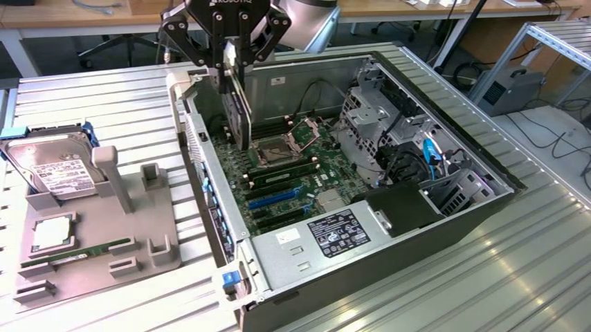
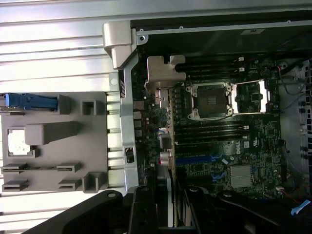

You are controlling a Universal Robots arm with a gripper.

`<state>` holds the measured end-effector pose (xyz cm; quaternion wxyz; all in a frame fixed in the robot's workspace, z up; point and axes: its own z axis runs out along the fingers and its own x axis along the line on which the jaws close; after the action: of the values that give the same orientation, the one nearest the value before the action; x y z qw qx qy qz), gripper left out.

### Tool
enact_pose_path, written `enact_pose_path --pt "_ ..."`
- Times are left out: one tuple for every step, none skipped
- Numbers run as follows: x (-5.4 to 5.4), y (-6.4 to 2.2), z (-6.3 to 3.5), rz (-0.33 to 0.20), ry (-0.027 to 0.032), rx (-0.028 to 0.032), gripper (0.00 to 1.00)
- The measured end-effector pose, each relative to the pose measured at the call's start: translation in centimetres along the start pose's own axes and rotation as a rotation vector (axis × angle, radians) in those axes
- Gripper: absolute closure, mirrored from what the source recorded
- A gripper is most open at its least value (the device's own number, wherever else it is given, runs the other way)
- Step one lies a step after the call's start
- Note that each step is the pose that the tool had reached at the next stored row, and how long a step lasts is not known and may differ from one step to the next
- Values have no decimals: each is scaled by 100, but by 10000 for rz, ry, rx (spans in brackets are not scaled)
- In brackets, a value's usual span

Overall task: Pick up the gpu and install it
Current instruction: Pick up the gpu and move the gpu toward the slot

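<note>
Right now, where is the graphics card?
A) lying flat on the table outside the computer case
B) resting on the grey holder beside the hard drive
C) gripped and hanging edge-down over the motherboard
C: the gripper clamps the graphics card upright above the motherboard.

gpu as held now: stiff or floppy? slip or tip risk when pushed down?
Likely stiff: the gpu hangs straight below the fingers with no visible bow. Probably light: a thin board. Held near its upper edge, it may pivot or slip if pushed off-axis.
</note>
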<state>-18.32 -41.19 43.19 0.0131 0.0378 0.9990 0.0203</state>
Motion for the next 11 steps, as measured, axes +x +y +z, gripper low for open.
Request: enact_pose_path --pt "-5 0 0 0 1 1 73" --pt "-9 1 0 0 0 0 73" --pt "-13 1 0 0 0 1 73" --pt "-18 1 0 0 0 0 73" --pt "-22 2 0 0 0 1 73" --pt "-27 2 1 0 0 0 73" --pt "-32 2 1 0 1 1 73" --pt "-36 3 1 0 1 1 73" --pt "-41 3 1 0 0 0 73" --pt "-45 3 1 0 0 0 73" --pt "-50 4 1 0 0 1 73"
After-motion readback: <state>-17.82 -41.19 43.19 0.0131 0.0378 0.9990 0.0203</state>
